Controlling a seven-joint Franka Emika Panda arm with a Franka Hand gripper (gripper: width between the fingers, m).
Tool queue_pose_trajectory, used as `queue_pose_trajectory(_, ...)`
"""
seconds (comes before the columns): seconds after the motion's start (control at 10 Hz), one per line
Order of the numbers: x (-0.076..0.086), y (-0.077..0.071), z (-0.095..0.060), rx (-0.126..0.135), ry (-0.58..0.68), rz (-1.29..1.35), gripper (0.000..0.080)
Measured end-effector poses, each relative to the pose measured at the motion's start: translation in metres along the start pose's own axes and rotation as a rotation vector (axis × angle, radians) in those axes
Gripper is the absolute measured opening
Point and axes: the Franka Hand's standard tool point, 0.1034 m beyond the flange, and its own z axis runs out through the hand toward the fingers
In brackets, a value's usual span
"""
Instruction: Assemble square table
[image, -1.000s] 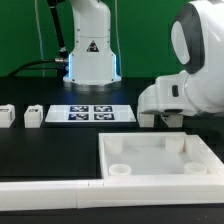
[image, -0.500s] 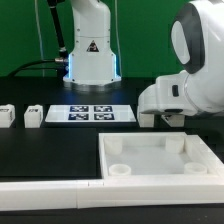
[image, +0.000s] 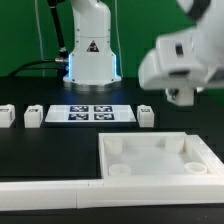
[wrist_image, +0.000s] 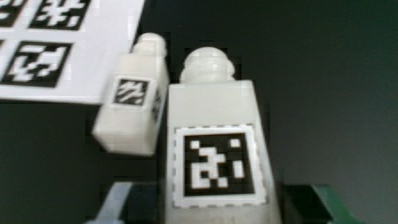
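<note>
Exterior view: the blurred hand (image: 184, 92) hangs high at the exterior view's right; the square tabletop (image: 150, 172) lies on the table (image: 60, 142) below it, a loose leg (image: 146, 116) by its far rim. Wrist view: the hand pinches a tagged leg (wrist_image: 217, 140), long axis pointing out from the jaws, the loose leg just beside it.

We see the square table top (image: 150, 160) as smooth white plastic. The leg block (wrist_image: 210, 100) looks the same, and the table below (image: 60, 140) is matt black.
</note>
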Motion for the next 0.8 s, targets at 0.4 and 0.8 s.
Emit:
queue_pose_trajectory(0.4,0.007,-0.005,-0.016,0.023,0.288,0.003,0.029)
queue_pose_trajectory(0.8,0.022,0.03,-0.11,0.055,0.52,-0.06,0.029)
